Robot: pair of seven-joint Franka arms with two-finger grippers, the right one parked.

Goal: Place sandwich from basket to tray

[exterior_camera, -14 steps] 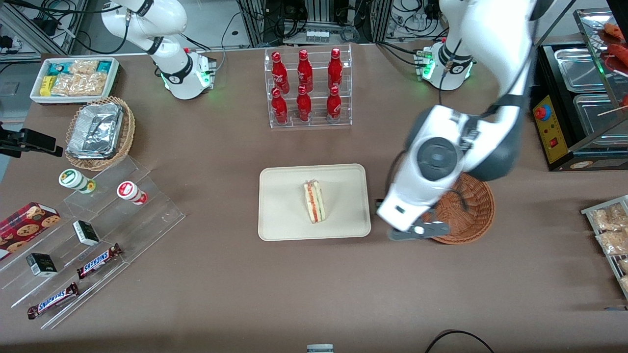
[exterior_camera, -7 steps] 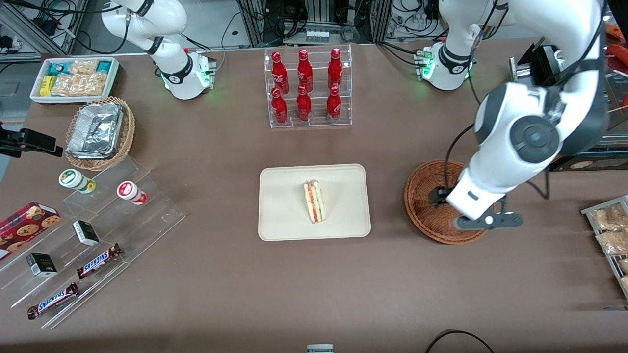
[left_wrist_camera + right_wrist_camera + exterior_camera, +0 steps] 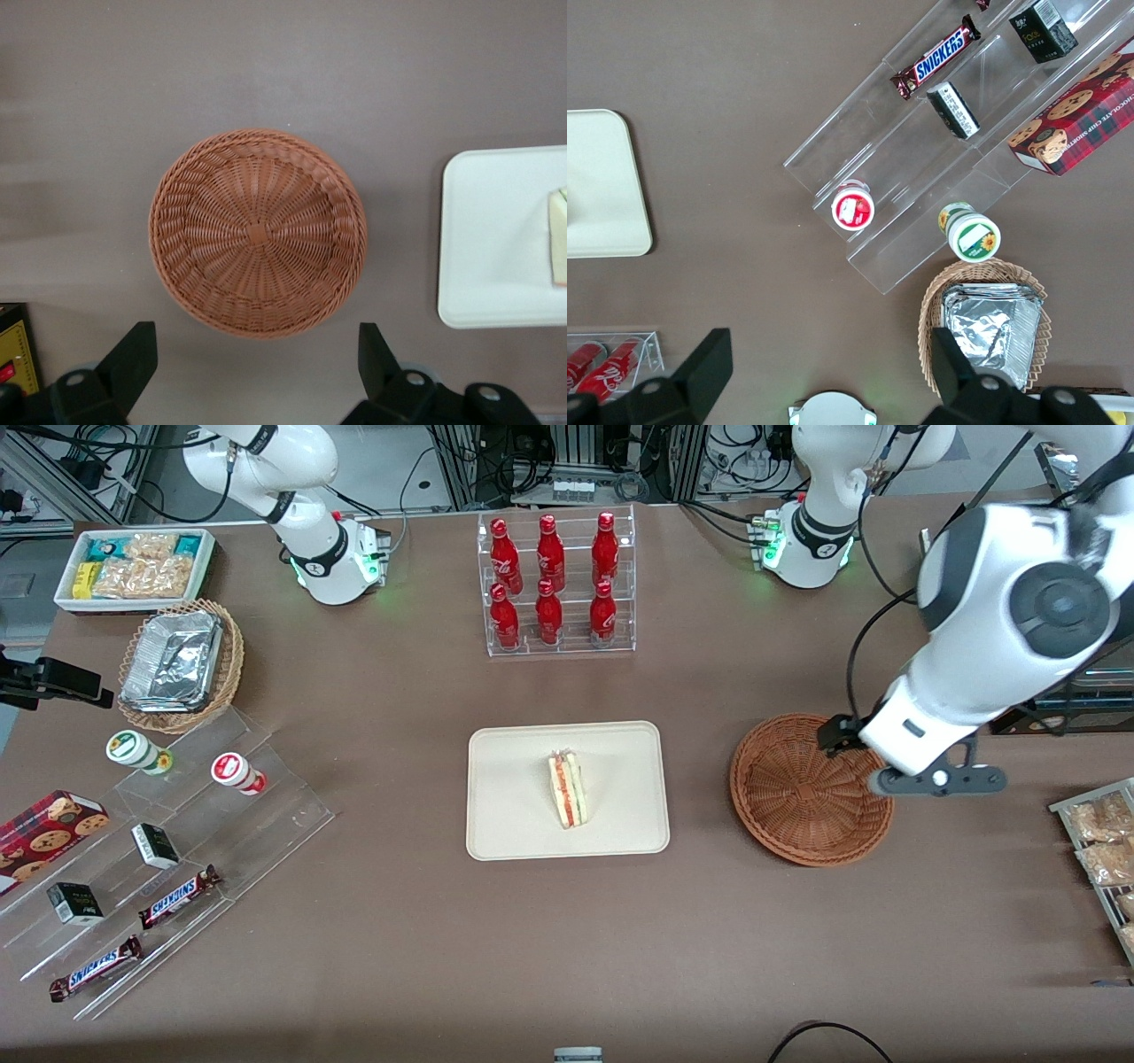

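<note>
Front view: my gripper (image 3: 930,779) hangs high above the desk (image 3: 567,939), over the basket's rim on the side toward my own end of the desk. Its fingers (image 3: 131,354) are spread wide with nothing between them. The sandwich (image 3: 568,789) lies on the tray (image 3: 505,779), near the middle, its cut edge facing up. The basket (image 3: 811,788) stands empty beside the tray, well apart from it. As I judge it, the placing is done and only pulling clear is left.

What could go wrong is small. If I dropped low on the way out, a fingertip could catch the basket's woven rim and drag it, since light wicker slides easily on the smooth brown desk. A sweep back over the tray could knock the soft wedge onto its side.

The basket is round, shallow, reddish-brown, with ribs radiating from a small square hub. The tray is flat, cream, matte, with rounded corners and a low rim. The sandwich is pale bread with red, orange and green layers.
</note>
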